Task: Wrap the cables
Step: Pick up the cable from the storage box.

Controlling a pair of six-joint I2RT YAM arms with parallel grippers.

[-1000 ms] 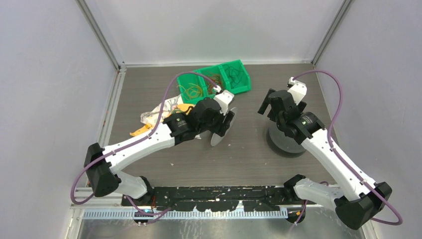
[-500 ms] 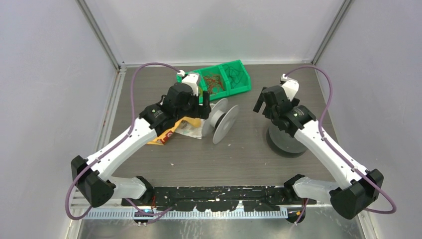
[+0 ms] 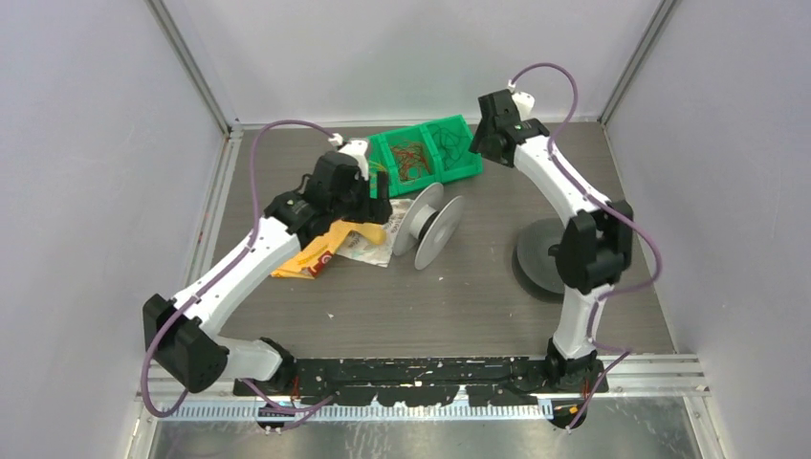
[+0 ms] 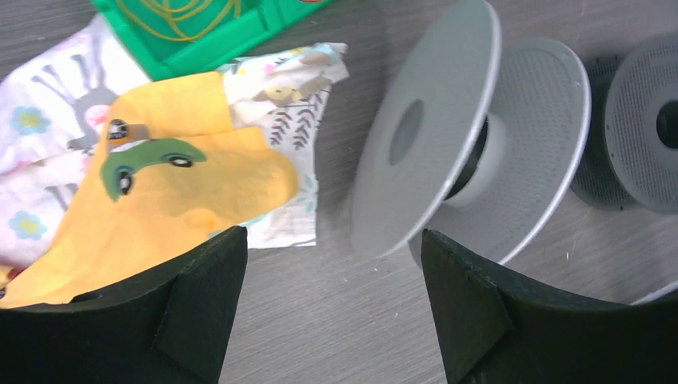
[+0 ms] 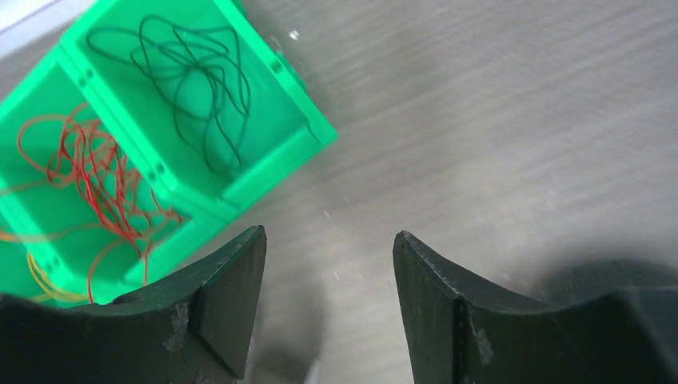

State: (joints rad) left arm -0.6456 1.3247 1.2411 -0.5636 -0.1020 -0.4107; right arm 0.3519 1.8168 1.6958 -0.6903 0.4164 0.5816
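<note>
Gaping empty are left claw (image 4: 332, 237) and right claw (image 5: 328, 234); yellow cables (image 4: 172, 14) sit cropped at top.

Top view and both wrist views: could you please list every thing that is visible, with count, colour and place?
bin: one, green, three compartments, far middle of the table
yellow cables: tangle, count unclear, left compartment
red cables: tangle, count unclear, middle compartment
dark cables: tangle, count unclear, right compartment
light spool: one, light grey, tilted, table centre
dark spool: one, dark grey, flat, right of the light spool
yellow cloth: one, lying on the patterned cloth
patterned cloth: one, white with prints, near the bin
table: one, grey-brown
left arm: white and black, jaws open, empty, above the cloths
right arm: white and black, jaws open, empty, at the bin's right end
</note>
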